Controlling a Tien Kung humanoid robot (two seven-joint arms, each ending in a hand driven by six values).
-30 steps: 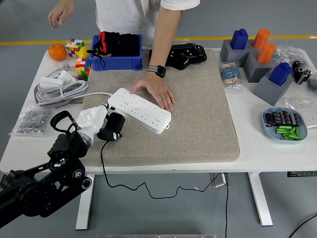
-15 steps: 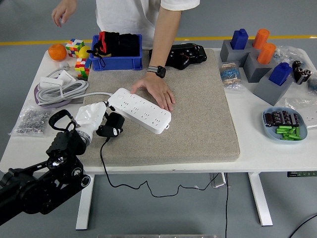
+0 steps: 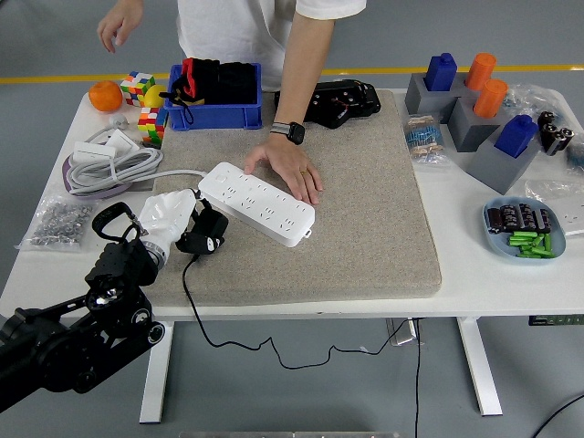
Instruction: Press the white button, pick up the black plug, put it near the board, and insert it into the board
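Black plug point(image 3: 206, 234) held in left hand point(image 3: 173, 222) over the mat, just beside the white board point(image 3: 257, 203).
White-covered fingers point(image 3: 187, 212) are closed around the plug body; beyond them, a person's hand point(image 3: 290, 170) rests on the board's far edge.

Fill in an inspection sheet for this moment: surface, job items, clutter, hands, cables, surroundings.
Surface: white table with a grey mat.
Job's things: white power strip lies diagonally on the mat; black plug at its near-left end, not inserted.
Clutter: blue bin, orange, puzzle cubes, bag of screws, grey blocks, blue dish.
Hands: left hand grasps the plug; right hand not seen. Person's hand rests on the strip.
Cables: plug's black cord hangs below the table; coiled white cable.
Surroundings: grey floor, yellow line.
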